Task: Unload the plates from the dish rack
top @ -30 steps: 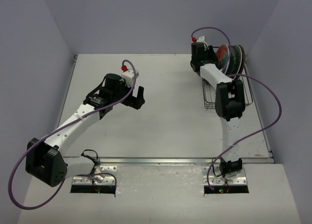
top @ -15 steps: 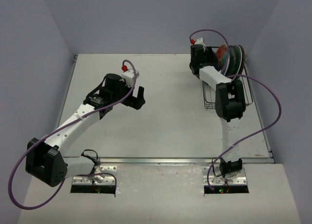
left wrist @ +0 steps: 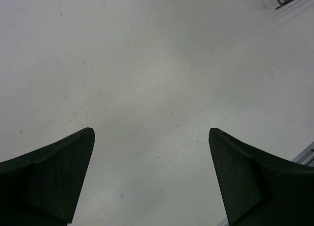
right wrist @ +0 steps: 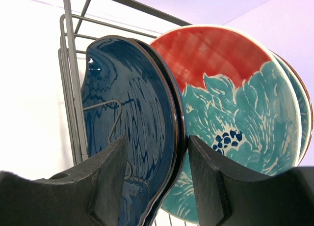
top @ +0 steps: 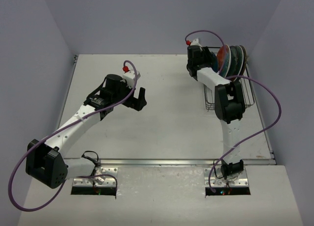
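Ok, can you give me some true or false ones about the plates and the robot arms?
1. The plates stand on edge in the rack. True.
2. The left end effector holds a plate. False: it is open over the bare table.
3. The right end effector has a finger on each side of the blue plate. True.
4. The red and teal plate is nearest the right end effector. False: the blue one is.
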You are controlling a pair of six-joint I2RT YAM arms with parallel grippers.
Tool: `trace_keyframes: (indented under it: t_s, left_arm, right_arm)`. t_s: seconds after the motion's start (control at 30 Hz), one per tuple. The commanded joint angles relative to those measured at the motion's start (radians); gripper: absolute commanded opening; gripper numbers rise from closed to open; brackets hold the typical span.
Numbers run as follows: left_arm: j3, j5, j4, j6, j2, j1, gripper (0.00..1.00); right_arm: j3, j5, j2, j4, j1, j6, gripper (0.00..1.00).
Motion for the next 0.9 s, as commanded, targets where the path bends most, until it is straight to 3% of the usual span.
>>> trace_keyframes:
  t_s: [0.0,0.4,0.87]
  left_arm:
    - [0.039,0.017,0.025,-0.008,0.0,0.012,1.0]
    - [0.044,0.026,0.022,-0.009,0.009,0.012,1.0]
    - [0.051,0.017,0.009,-0.008,-0.001,0.013,1.0]
  right_arm:
    - [0.045,0.026,-0.043,0.063,0.007,-0.004,0.53]
    - [0.067,0.007,-0.052,0.012,0.018,0.021,0.6]
    - [0.092,-0.002,0.009,0.018,0.0,0.0,0.5]
